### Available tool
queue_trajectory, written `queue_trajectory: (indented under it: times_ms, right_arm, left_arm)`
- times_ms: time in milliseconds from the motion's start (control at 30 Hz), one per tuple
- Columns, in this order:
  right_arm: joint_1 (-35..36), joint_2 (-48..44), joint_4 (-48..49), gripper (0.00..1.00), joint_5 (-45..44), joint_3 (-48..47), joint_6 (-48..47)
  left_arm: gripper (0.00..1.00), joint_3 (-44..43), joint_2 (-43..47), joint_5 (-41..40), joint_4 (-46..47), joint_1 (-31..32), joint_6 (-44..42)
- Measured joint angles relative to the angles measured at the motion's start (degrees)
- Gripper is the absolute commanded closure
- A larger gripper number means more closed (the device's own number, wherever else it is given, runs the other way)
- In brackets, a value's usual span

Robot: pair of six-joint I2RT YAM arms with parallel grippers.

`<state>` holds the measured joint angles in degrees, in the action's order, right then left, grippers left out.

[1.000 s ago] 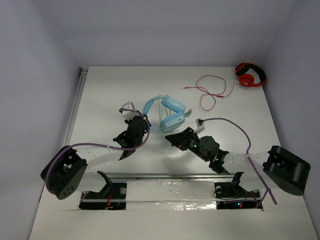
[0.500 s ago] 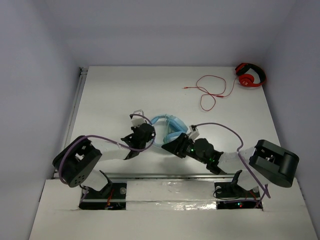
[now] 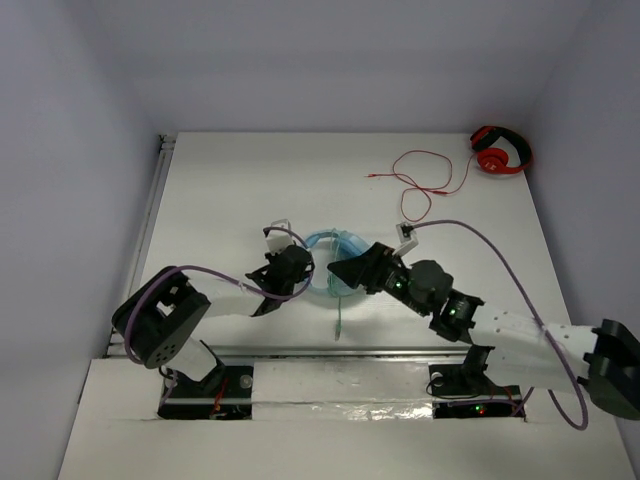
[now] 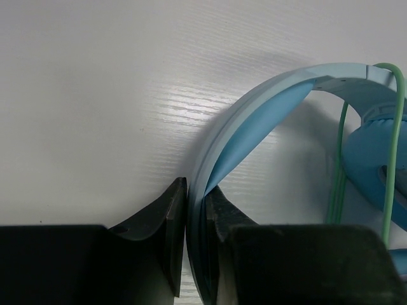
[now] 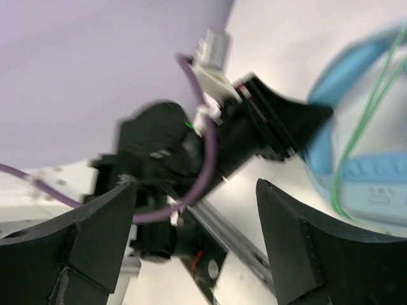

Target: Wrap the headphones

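The light blue headphones [image 3: 338, 240] sit in mid-table between my two grippers. My left gripper [image 3: 306, 268] is shut on their wide band; in the left wrist view the band [image 4: 254, 121] runs down between the closed fingers of that gripper [image 4: 196, 219]. A padded cup [image 4: 372, 155] and the thin pale green cable [image 4: 337, 171] show at the right. A length of cable [image 3: 340, 318] trails toward the near edge. My right gripper [image 3: 347, 272] is open beside the headphones, holding nothing. In the right wrist view the right gripper [image 5: 197, 235] is wide open, with the headphones [image 5: 331, 143] and cable [image 5: 365, 121] beyond.
Smaller red headphones [image 3: 500, 150] lie at the far right corner, their red cable [image 3: 425, 180] looping to the left. A metal rail [image 3: 340, 352] runs along the near edge. Walls enclose the table on the left, right and back.
The headphones have come nearer to the near edge, carried in my left gripper. My right arm has swung out to the right, its gripper staying beside them. A stretch of cable now trails toward the rail.
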<state>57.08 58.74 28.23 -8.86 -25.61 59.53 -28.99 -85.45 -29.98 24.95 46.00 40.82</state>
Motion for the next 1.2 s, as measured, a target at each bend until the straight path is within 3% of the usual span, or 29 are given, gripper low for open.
queue_trajectory:
  times_ms: [67, 100, 133, 167, 233, 267, 300, 367, 400, 433, 567, 600, 667, 700, 767, 967, 1200]
  right_arm:
    - [0.0, -4.33, -4.55, 0.22, -2.27, -2.49, -2.84]
    - [0.0, -6.51, -6.62, 0.31, -3.74, -3.63, -4.46]
    - [0.0, -8.39, -8.46, 0.41, -5.03, -4.57, -5.95]
    - [0.0, -10.4, -10.51, 0.6, -6.4, -5.51, -7.32]
    - [0.0, -14.25, -14.1, 0.86, -9.25, -6.6, -10.19]
    - [0.0, -16.11, -16.04, 0.93, -10.78, -7.06, -11.32]
    - [0.0, -17.73, -18.03, 0.96, -12.33, -7.56, -12.52]
    - [0.0, -20.39, -22.1, 0.95, -15.02, -8.48, -14.53]
    - [0.0, -21.68, -24.15, 0.93, -16.35, -9.01, -15.54]
    - [0.0, -22.77, -25.92, 0.91, -17.51, -9.42, -16.37]
    - [0.0, -27.52, -31.74, 0.79, -21.92, -10.45, -19.32]
    - [0.0, -28.65, -32.98, 0.65, -22.8, -10.47, -19.85]
    - [0.0, -31.04, -35.3, 0.46, -24.61, -10.47, -20.72]
    - [0.0, -32.15, -36.26, 0.21, -25.53, -10.47, -21.03]
    - [0.0, -33.97, -38.25, 0.0, -27.76, -10.49, -21.31]
    - [0.0, -39.76, -43.71, 0.0, -36.52, -10.49, -18.6]
    - [0.0, -42.6, -43.65, 0.0, -41.38, -10.58, -17.73]
  left_arm:
    - [0.85, -0.5, 0.0, 0.02, -0.44, 0.02, -0.09]
    - [0.78, -0.76, 0.0, 0.09, -0.72, 0.02, -0.15]
    - [0.73, -0.92, 0.07, 0.24, -0.83, 0.02, -0.2]
    - [0.68, -1.09, 0.22, 0.61, -0.81, 0.02, -0.15]
    - [0.52, -1.42, 1.01, 1.29, -1.03, 0.02, -0.35]
    - [0.46, -1.64, 1.75, 1.68, -1.27, 0.02, -0.31]
    - [0.3, -1.9, 2.75, 1.95, -1.73, 0.02, -0.31]
    - [0.18, -2.45, 5.46, 2.43, -2.82, 0.02, -0.85]
    - [0.06, -2.89, 7.37, 2.47, -3.65, 0.02, -0.96]
    - [0.02, -3.32, 9.29, 2.54, -4.48, 0.02, -1.46]
    - [0.01, -5.03, 19.61, 2.54, -7.58, 0.02, -2.67]
    - [0.01, -5.2, 22.75, 2.56, -8.26, 0.02, -3.15]
    - [0.01, -5.35, 29.62, 2.82, -9.53, 0.02, -4.37]
    - [0.01, -5.46, 33.0, 3.02, -10.21, 0.02, -5.03]
    - [0.01, -6.14, 39.26, 3.34, -11.8, 0.02, -6.27]
    - [0.01, -10.95, 50.71, 2.49, -19.19, 0.02, -8.92]
    - [0.01, -12.33, 55.17, 1.33, -24.83, 0.02, -10.82]
